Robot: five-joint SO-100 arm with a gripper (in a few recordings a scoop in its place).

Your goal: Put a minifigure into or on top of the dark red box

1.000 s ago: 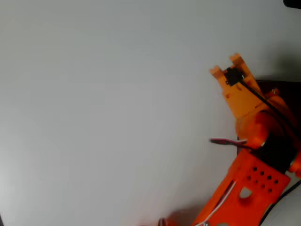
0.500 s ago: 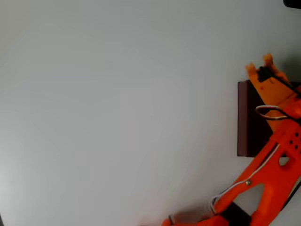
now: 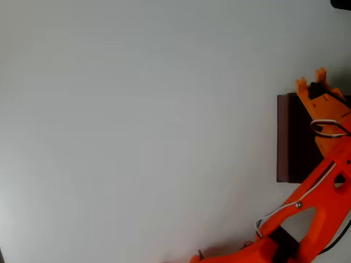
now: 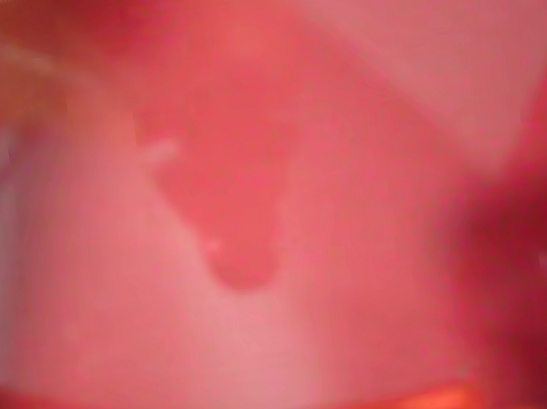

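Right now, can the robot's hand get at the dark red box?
Probably yes: in the overhead view the hand hangs at the far edge of the dark red box, with nothing seen between them.

A: Surface?
B: Plain white table, overhead view.
A: What's sitting on it?
B: Dark red box at the right edge, dark inside. Arm base at the bottom right.

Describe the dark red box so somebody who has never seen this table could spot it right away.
In the overhead view, start from the wide pale grey table and go to its right edge, where the orange arm reaches up from the bottom. The dark red box lies under the arm's upper part, cut off by the picture's edge. Its maroon wall and near-black inside make it the only dark rectangle on the table.
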